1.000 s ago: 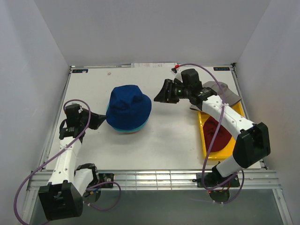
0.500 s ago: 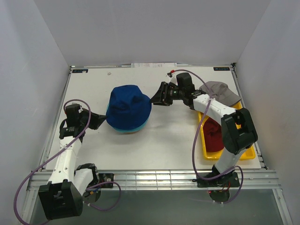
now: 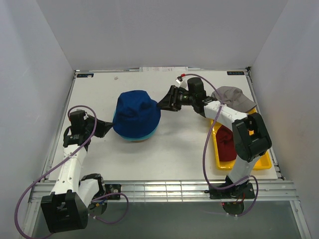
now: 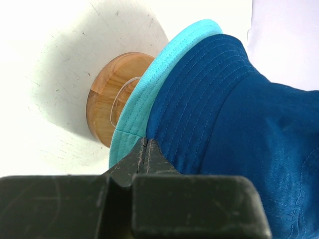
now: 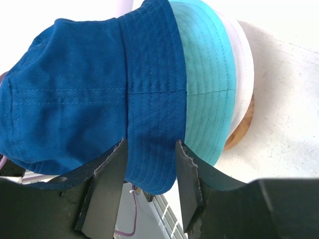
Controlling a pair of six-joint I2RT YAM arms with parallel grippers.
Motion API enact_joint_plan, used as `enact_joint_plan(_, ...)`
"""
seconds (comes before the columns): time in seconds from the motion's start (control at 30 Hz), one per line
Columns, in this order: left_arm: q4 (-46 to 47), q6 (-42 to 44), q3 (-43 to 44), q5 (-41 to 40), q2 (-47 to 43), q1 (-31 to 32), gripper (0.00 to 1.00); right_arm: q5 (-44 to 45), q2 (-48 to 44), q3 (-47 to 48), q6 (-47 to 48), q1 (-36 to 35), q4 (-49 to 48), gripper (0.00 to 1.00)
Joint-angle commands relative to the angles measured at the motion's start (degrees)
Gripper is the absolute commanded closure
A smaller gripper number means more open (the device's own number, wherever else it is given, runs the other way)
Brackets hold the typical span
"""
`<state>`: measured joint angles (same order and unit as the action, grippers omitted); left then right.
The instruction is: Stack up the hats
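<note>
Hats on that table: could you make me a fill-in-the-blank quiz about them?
1. The top hat is ___.
2. The second hat down is ___.
3. The red hat lies in a tray coloured ___.
4. The stack rests on a stand made of ___.
Missing words: navy blue; teal; yellow; wood.

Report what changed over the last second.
The right gripper moved left, up to the navy hat, and its open jaws now straddle the brim without closing on it. Its elbow swung left too. Nothing was let go. Unchanged: the left gripper, shut at the stack's brim, the grey hat and the dark red hat at the yellow tray.
</note>
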<state>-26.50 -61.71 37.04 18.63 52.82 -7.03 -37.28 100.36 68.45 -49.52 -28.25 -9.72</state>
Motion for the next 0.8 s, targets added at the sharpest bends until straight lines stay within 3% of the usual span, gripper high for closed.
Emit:
enact_joint_plan(0.0,0.22,1.24,-0.03,-1.14,-0.08,-0.44,1.00,-1.04,0.72,-0.77,-0.93,0.13,-3.47,0.51)
enact_joint_plan(0.77,0.05,1.60,0.05,-1.49,0.36,-0.36,1.00,-2.89,4.14,-3.41,-5.94,0.13,-10.67,0.52)
